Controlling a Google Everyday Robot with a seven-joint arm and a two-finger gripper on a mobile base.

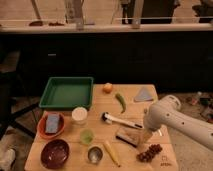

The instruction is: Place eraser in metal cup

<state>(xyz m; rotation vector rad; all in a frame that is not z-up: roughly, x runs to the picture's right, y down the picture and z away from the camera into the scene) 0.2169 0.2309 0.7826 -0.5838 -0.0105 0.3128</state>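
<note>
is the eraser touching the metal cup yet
Apart. The camera view shows a plain gap between the eraser and the metal cup; the gripper is at the eraser's right end.

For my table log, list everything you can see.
eraser: 1, tan, right of centre
metal cup: 1, silvery, front centre
tray: 1, green, back left
fruit: 1, orange, back centre
pepper: 1, green, beside fruit
wedge: 1, grey, back right
white cup: 1, white, before tray
brush: 1, white and black, centre
green cup: 1, pale, behind metal cup
bowl: 1, maroon, front left
sponge: 1, blue, on plate
plate: 1, orange, left edge
yellow item: 1, yellow, beside metal cup
grapes: 1 bunch, dark, front right
arm: 1, white, from right
gripper: 1, pale, at eraser's right end
</note>
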